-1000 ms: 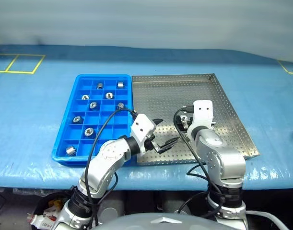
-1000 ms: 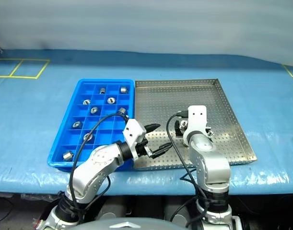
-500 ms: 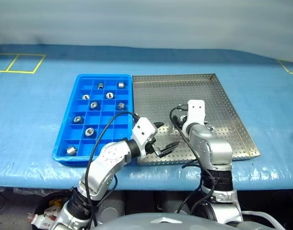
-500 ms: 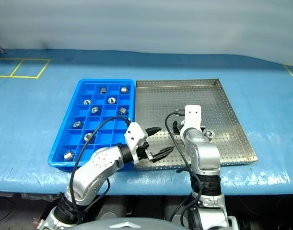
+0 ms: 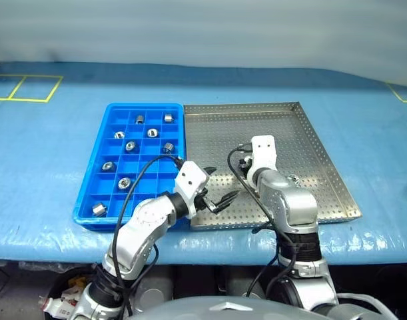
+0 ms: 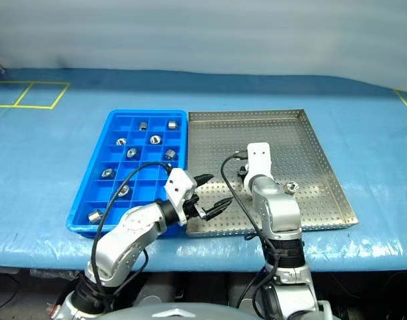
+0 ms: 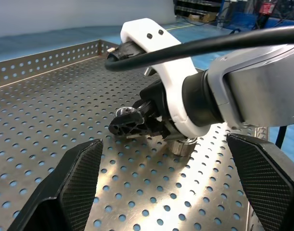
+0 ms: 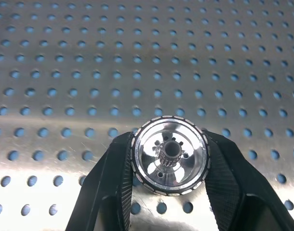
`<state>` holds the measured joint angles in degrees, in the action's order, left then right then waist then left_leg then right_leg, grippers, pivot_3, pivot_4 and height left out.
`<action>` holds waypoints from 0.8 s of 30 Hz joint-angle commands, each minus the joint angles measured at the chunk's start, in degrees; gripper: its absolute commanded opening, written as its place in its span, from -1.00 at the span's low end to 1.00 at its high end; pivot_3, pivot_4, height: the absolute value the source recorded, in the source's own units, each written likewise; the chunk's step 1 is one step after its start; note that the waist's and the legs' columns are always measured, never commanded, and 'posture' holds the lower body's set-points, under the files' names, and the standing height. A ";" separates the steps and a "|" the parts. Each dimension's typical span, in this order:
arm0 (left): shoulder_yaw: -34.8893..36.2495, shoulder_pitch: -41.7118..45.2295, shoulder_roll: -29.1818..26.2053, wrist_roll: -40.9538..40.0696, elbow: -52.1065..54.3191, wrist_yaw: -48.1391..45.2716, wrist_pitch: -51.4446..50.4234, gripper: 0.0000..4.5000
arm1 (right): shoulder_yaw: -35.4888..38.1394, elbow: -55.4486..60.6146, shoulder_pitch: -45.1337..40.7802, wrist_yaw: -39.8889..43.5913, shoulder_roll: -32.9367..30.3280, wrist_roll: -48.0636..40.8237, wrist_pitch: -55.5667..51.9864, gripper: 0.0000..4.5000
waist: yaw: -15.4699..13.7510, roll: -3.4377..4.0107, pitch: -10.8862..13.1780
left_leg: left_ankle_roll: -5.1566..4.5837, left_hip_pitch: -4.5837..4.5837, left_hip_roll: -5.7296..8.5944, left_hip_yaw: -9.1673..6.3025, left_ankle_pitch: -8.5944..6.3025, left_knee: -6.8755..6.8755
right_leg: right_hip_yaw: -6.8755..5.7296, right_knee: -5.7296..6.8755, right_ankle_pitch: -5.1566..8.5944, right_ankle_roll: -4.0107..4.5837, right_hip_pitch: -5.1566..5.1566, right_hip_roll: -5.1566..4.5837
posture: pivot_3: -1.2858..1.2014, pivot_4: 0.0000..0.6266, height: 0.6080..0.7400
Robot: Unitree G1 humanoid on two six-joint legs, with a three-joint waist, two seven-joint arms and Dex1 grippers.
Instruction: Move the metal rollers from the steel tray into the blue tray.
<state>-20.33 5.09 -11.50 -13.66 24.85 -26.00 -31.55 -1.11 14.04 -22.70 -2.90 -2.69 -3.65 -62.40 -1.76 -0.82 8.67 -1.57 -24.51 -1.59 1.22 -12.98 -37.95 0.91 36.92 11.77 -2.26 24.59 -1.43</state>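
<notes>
My right gripper (image 8: 169, 144) is shut on a metal roller (image 8: 169, 166), a shiny ring with a toothed hub, low over the steel tray's (image 5: 243, 107) perforated floor. The left wrist view shows the same roller (image 7: 180, 145) at the tips of the right gripper's black fingers (image 7: 130, 124). A second roller (image 5: 294, 179) lies in the steel tray to its right. Several rollers, such as one (image 5: 98, 209) at the near corner, sit in compartments of the blue tray (image 5: 90, 180). My left gripper (image 5: 222, 185) hangs open and holds nothing over the steel tray's near left part, beside the blue tray.
Both trays lie side by side on a blue covered table (image 5: 50, 147), the blue one on the left. Yellow tape lines (image 5: 30, 100) mark the far left of the table. The far half of the steel tray floor (image 5: 243, 130) is bare.
My right gripper has moved left and farther into the steel tray and shut on the roller. My left gripper has shifted slightly left, still open.
</notes>
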 commanded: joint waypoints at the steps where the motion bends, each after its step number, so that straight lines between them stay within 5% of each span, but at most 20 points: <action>1: 3.18 -1.68 0.13 0.91 3.70 3.01 2.24 1.00 | -4.41 4.18 -5.92 3.46 -0.45 -0.87 0.30 -0.24 | -0.06 0.03 0.03 | 0.00 0.00 -0.01 0.03 0.00 0.00 | 0.00 0.00 0.00 0.00 0.02 0.01 | 0.24 -0.52 1.00; 24: 10.13 -12.80 -1.48 2.54 12.23 11.56 2.10 1.00 | -13.30 -9.10 -14.83 13.75 6.37 -2.90 8.72 -0.24 | -10.24 0.07 0.06 | 0.04 -0.09 -0.01 -0.07 -0.01 0.25 | -0.25 -0.10 0.08 0.10 0.12 -0.04 | 0.43 -0.52 1.00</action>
<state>-10.30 -7.76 -13.10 -11.33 34.10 -14.81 -29.79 -14.66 4.31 -36.69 10.37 3.04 -6.03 -55.58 -12.00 -0.75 8.72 -1.52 -24.61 -1.59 1.16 -12.98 -37.69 0.64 36.81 11.86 -2.15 24.72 -1.47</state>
